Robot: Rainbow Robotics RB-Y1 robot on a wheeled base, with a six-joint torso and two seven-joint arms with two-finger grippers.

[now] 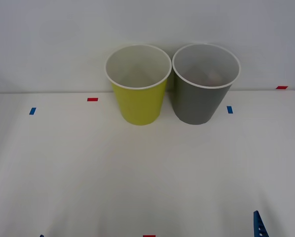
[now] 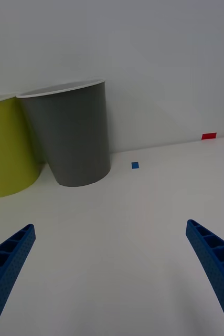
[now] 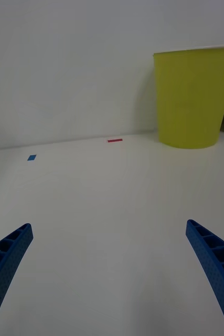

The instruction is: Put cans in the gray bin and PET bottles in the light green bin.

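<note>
Noting both bins at the far edge of the tabletop [image 1: 147,177], against the wall: the light green bin [image 1: 138,86] toward the left, the gray bin [image 1: 204,85] just beside it toward the right, rims nearly touching. Something faint lies inside the gray bin; we cannot tell what. We see no can or bottle loose on the tabletop.

The right tool [image 2: 112,273] hangs low at the near right corner, fingers spread, empty. The left tool [image 3: 109,273] sits at the near left corner, likewise spread and empty.

Judgement: the gray bin lies ahead of the right tool, the green ahead of the left; sorting looks finished.
</note>
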